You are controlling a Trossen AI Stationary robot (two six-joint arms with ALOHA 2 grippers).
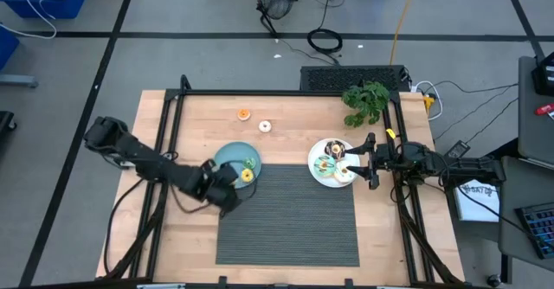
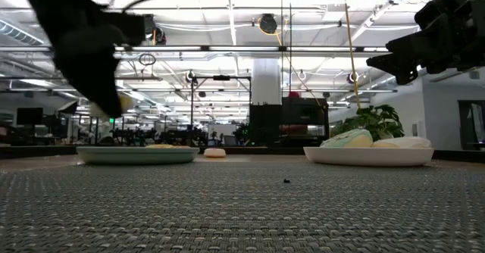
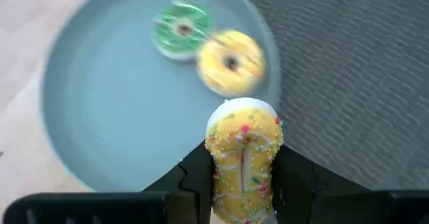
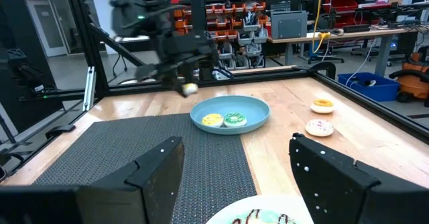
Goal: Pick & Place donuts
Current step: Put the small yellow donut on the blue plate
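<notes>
While the left gripper (image 3: 242,184) hangs above the teal plate's (image 3: 100,117) edge nearest the grey mat (image 1: 287,213), it pinches a yellow sprinkled donut (image 3: 242,150) on edge. A green donut (image 3: 181,27) and a yellow donut (image 3: 231,62) touch on that plate. Over the white plate (image 1: 322,173), the right gripper (image 1: 370,161) stands parted, holding nothing. An orange donut (image 1: 244,114) and a white donut (image 1: 265,126) lie on the desk (image 1: 208,116).

Apart from large letters, roughly "SATO", on the white box right of the table, no text, label, brand, number or sign can be read in any view. The shelves and bins in the room beyond the table show no legible print, and the other items beside the table are too small to tell.
</notes>
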